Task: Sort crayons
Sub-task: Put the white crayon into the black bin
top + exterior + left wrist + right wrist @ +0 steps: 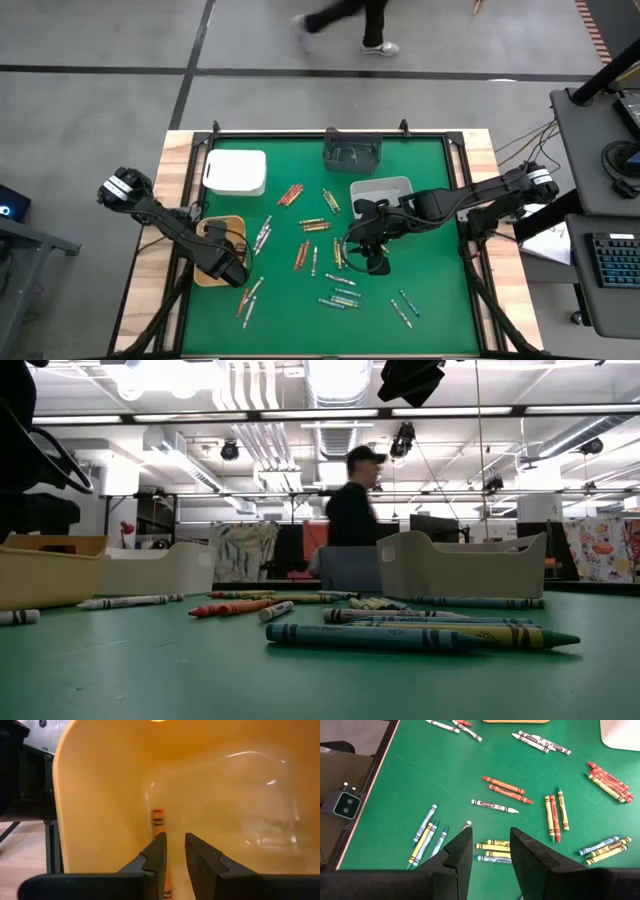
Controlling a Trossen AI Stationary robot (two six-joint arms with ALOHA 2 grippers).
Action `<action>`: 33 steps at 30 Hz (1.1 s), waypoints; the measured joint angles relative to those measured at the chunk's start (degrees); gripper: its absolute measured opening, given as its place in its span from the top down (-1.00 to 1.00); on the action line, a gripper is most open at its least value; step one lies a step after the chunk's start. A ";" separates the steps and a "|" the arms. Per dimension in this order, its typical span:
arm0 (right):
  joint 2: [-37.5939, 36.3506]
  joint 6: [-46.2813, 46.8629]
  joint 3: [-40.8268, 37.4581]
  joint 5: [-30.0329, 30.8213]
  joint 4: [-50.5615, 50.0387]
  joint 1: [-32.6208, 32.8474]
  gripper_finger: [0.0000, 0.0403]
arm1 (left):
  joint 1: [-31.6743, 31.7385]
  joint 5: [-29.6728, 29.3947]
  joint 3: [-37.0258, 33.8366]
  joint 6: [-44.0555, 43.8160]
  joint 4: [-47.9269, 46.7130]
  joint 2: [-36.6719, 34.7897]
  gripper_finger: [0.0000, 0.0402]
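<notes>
Green table (290,300), wooden border; crayons (312,226) scattered across its middle and near side, loose singles and small clusters in red-orange, yellow, green-blue and white; none stacked, all lying flat. My left gripper (173,851) sits inside the tan tray (213,272) at the table's left side; its two fingers (156,855) stand a little apart, a narrow gap between them; one orange crayon (159,821) lies on the tray floor beside the left finger, its far end showing past the fingertip, and I cannot tell whether the finger touches it. My right gripper (491,849) hangs over the middle-right of the table, fingers spread with clear space between and nothing in them; below it lie a few yellow and blue crayons (495,851) side by side; a white crayon (494,806) lies just beyond, two orange ones (507,789) past that, and a red and yellow group (556,811) off to one side. White tray (236,171) at the far left of the table; grey tray (380,188) near the middle right, just beside my right arm; dark tray (352,153) at the far edge. From table height, a teal crayon (375,637) lies nearest, a yellow one (500,633) touching behind it. A person (352,510) in a cap stands in the room beyond.
</notes>
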 joint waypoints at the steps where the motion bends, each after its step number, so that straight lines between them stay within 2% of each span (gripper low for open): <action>1: 0.00 0.00 0.00 0.00 0.00 0.00 0.41 | 0.00 -0.01 0.40 0.28 0.06 -0.08 0.74; 6: 0.00 0.93 0.00 -0.02 0.02 0.00 0.41 | 0.00 -0.60 3.70 4.10 -1.48 -0.38 0.74; 11: 0.00 3.69 0.00 -0.02 0.02 0.00 0.41 | 0.00 -4.12 8.94 10.93 -3.44 -0.54 0.74; 13: 0.00 5.70 0.00 -0.02 0.02 0.00 0.41 | 0.00 -6.87 11.91 15.57 -3.68 -0.77 0.74; 18: 0.00 11.51 0.00 -0.02 -0.06 0.02 0.41 | 0.24 -18.10 20.04 29.17 -3.52 -1.07 0.74; 25: 0.00 17.28 0.11 -0.16 -7.91 2.04 0.41 | 3.08 -25.69 27.17 46.61 -1.53 -1.26 0.74; 29: 0.00 20.21 0.11 -0.13 -14.27 3.87 0.41 | 5.59 -24.87 27.01 57.41 4.95 -1.26 0.74; 33: 0.00 22.97 0.11 -0.13 -16.14 5.65 0.41 | 8.82 -17.44 24.74 63.97 12.60 -1.25 0.74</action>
